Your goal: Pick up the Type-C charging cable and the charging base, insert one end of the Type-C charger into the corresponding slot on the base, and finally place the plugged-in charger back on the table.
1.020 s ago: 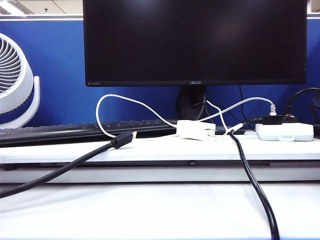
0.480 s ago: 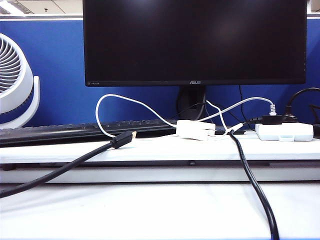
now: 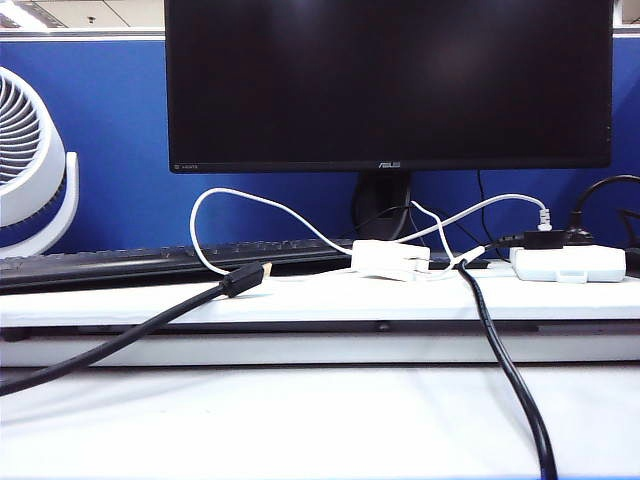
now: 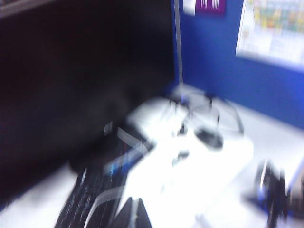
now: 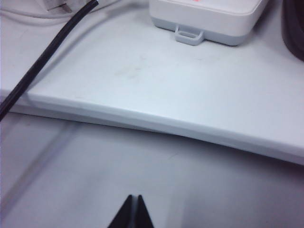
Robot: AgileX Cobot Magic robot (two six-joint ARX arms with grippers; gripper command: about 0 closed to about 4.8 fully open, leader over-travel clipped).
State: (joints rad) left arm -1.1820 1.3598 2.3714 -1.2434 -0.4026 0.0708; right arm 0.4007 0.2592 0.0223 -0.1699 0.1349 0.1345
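The charging base (image 3: 388,259), a small white block, lies on the raised shelf (image 3: 300,300) below the monitor. The Type-C charging cable (image 3: 262,198), a thin white cord, loops up from the shelf to the left of the base and runs down to it. Neither gripper shows in the exterior view. My left gripper (image 4: 135,205) is shut and empty; its view is blurred and looks along the keyboard (image 4: 83,199) and shelf. My right gripper (image 5: 134,199) is shut and empty, hovering over the white table (image 5: 95,166) in front of the shelf edge.
A larger white box (image 3: 568,263) (image 5: 209,19) sits on the shelf at the right. Two thick black cables (image 3: 120,340) (image 3: 510,370) hang from the shelf over the table. A pale cable with a ribbed plug (image 3: 545,214), the monitor (image 3: 390,80) and a fan (image 3: 30,160) stand behind.
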